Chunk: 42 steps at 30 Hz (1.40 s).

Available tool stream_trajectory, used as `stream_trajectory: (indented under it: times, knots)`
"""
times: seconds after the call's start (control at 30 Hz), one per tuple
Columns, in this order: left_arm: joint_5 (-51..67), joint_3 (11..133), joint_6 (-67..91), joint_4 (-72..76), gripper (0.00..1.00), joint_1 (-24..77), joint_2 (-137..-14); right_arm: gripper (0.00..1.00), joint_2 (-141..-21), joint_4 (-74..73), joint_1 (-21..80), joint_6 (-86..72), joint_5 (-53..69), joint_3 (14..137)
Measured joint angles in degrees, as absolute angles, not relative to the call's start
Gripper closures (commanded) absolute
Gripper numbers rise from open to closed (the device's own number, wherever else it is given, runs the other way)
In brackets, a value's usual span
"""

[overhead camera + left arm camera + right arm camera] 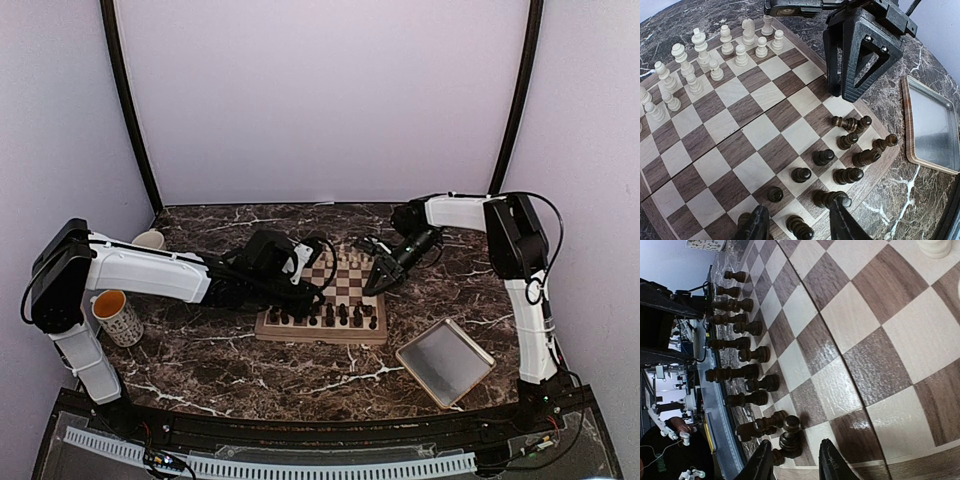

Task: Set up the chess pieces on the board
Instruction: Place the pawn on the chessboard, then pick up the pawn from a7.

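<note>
The chessboard (345, 290) lies mid-table. Dark brown chessmen (330, 316) stand along its near rows; in the left wrist view they crowd the lower right (847, 175). One dark piece (846, 122) near the corner seems to lie on its side. My left gripper (797, 226) is open low over the dark rows, with a dark pawn (801, 228) between its fingers and another piece (829, 198) beside its right finger. My right gripper (796, 465) is open at the board's corner, short of the dark pieces, with nothing between its fingers. It shows in the left wrist view too (857, 55).
Pale cream chessmen (700, 60) stand on the board's far rows. A shallow beige tray (445, 362) lies right of the board, near the front. A patterned mug (118, 318) and a small white cup (150, 240) stand at the left. Dark marble tabletop (300, 375) all round.
</note>
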<state>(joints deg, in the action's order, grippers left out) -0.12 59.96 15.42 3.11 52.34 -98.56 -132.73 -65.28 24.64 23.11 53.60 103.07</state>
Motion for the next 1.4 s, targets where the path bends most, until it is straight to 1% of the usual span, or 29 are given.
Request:
stream_trajectory:
  times: [0.3, 0.7, 1.27, 1.4]
  knots:
    - [-0.1, 60.0, 15.4, 3.1, 0.56, 52.3, -98.6, 0.7, -127.5, -60.2, 25.9, 21.7, 43.1, 102.4]
    - [-0.4, 60.0, 15.4, 3.1, 0.56, 52.3, -98.6, 0.67, -123.2, -61.1, 31.5, 22.4, 33.1, 100.2]
    - [-0.4, 60.0, 15.5, 3.1, 0.56, 52.3, -98.6, 0.65, -122.1, -61.7, 35.5, 23.3, 25.7, 97.9]
    - [-0.4, 60.0, 15.5, 3.1, 0.56, 52.3, -98.6, 0.7, -121.5, -61.8, 36.4, 23.3, 24.4, 96.9]
